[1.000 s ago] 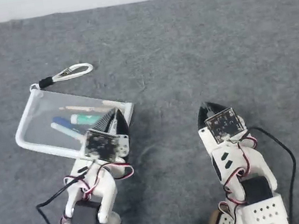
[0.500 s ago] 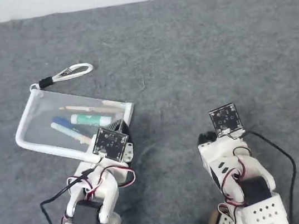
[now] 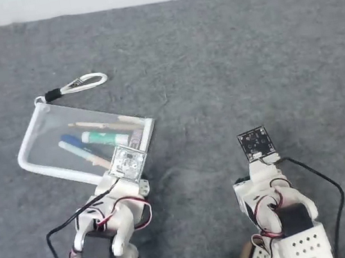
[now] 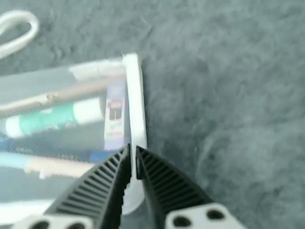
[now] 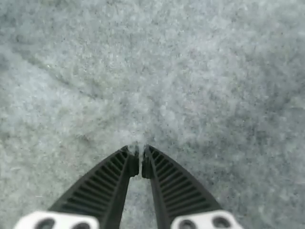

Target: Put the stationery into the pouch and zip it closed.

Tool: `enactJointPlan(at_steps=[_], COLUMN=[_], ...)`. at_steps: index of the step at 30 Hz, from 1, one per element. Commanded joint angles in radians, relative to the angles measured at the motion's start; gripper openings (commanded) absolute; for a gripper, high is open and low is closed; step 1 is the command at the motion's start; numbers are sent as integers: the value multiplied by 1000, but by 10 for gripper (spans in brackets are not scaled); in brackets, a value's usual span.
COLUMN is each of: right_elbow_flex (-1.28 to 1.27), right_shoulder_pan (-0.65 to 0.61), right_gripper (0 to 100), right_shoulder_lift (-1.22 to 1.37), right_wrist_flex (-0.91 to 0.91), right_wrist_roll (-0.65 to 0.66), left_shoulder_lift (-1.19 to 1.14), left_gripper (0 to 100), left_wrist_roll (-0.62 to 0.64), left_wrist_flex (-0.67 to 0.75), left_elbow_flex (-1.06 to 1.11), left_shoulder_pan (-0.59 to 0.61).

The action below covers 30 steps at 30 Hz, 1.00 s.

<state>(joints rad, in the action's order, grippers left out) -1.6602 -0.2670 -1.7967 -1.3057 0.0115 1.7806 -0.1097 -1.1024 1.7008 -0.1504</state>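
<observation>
Since the pens already lie inside the clear plastic pouch with white edging, we judge the filling done and the zip to be the step in hand. The pouch lies flat on the grey felt-like table cover, on the left arm's side, with a white cord wrist loop with a black band at its far corner. Through its wall we see a green-and-white marker, a blue pen and a thin wooden stick, all lying lengthwise.

The left gripper hangs over the pouch's near short end, right at the white edging. Its jaws are drawn to a narrow slit, with nothing visibly between them. The right gripper is likewise drawn to a slit and empty, over bare cover well apart from the pouch.

We cannot make out the slider, nor whether the zip is already run home (the edging hides the teeth from us). If it is open, we would find the slider first and pinch it squarely, not the soft film beside it. We would then draw it along the edging in one straight, low line. The pouch looks light and will likely slide on the cover, so we would have the right arm pin the opposite end before pulling. A tilted pull could bunch the film.
</observation>
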Motion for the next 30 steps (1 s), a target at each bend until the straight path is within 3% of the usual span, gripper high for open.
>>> enactJointPlan(at_steps=[1,5,30], right_elbow_flex=[-23,-23,-23], right_shoulder_pan=[2,2,2], right_gripper=[6,6,6], right_shoulder_lift=[-19,-19,-19], right_wrist_flex=[-5,-5,-5], right_wrist_roll=[-6,-6,-6], left_shoulder_lift=[9,11,12], left_gripper=[13,13,11], left_wrist_roll=[-6,-6,46], left_wrist_flex=[-77,-140,-146], left_elbow_flex=[-15,-15,-15], left_shoulder_pan=[-2,0,-2])
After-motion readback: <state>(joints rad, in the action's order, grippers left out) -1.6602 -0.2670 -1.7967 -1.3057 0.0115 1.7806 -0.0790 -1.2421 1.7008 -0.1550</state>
